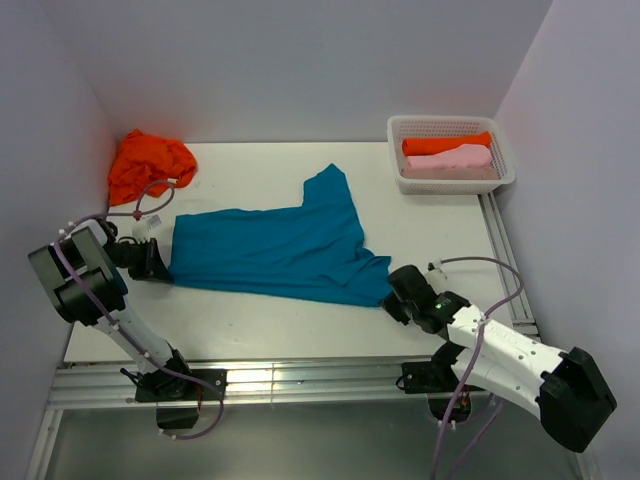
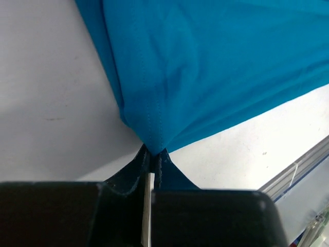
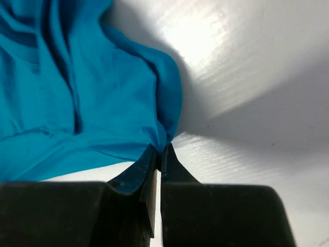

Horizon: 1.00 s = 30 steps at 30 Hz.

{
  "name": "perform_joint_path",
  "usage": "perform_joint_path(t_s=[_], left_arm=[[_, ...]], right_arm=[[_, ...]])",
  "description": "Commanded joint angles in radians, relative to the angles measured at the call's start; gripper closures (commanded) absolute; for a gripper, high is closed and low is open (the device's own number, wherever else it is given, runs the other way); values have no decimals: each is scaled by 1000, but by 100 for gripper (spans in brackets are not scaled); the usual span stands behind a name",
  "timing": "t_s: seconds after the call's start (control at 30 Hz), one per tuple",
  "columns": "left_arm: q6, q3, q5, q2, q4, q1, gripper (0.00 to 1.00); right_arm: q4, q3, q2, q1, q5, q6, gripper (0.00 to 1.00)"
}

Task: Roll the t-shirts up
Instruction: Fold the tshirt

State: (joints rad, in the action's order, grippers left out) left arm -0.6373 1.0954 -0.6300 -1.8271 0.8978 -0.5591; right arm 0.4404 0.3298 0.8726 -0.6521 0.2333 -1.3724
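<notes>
Five t-shirts in all. One teal t-shirt (image 1: pixel 270 245), spread flat and creased across the middle of the worktop (image 1: pixel 300 325), reaching from close to the left edge toward the right edge, one sleeve pointing at the far edge. One loose orange t-shirt (image 1: pixel 148 163), crumpled in a heap in the far left corner, apart from the teal one. Three more, rolled and laid side by side inside one white lattice basket (image 1: pixel 455 184) at the far right corner: a rolled orange t-shirt (image 1: pixel 445 144) on the far side, a rolled pink t-shirt (image 1: pixel 452 158) touching it in the middle, a rolled dull pink t-shirt on the near side.

Two arms, two pincers. Left pincer (image 1: pixel 165 268) low at the left edge, pressed together and clamped on the left end of the teal t-shirt; cloth bunched to a point between the dark fingers (image 2: pixel 131 170) in the left wrist view. Right pincer (image 1: pixel 392 293) low toward the near right, likewise pressed together, clamped on the right corner of the same shirt, a fold of teal cloth nipped in the grip.

Worktop white and matt, with a bright glare patch in the right wrist view. Metal rails (image 1: pixel 300 378) along the near and right edges. Plain pale walls (image 1: pixel 300 60) on the left, far and right sides.
</notes>
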Motion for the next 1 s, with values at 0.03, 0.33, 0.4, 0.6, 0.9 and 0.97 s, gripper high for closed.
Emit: perform_joint_path(t_s=[0.03, 0.33, 0.4, 0.6, 0.9, 0.97], left_arm=[[-67, 107, -22, -4, 70, 16, 100], [-45, 420, -169, 42, 226, 18, 100], [-22, 512, -203, 51, 236, 18, 100], [115, 653, -338, 112, 132, 18, 100], [419, 704, -416, 253, -206, -8, 100], [467, 686, -425, 282, -250, -13, 100]], right_arm=[[102, 122, -64, 2, 145, 64, 100], [216, 561, -89, 25, 337, 338, 100], [193, 612, -70, 38, 354, 419, 100], [81, 753, -18, 68, 383, 625, 100], [46, 847, -98, 114, 382, 753, 100], [50, 862, -118, 115, 371, 766, 100]])
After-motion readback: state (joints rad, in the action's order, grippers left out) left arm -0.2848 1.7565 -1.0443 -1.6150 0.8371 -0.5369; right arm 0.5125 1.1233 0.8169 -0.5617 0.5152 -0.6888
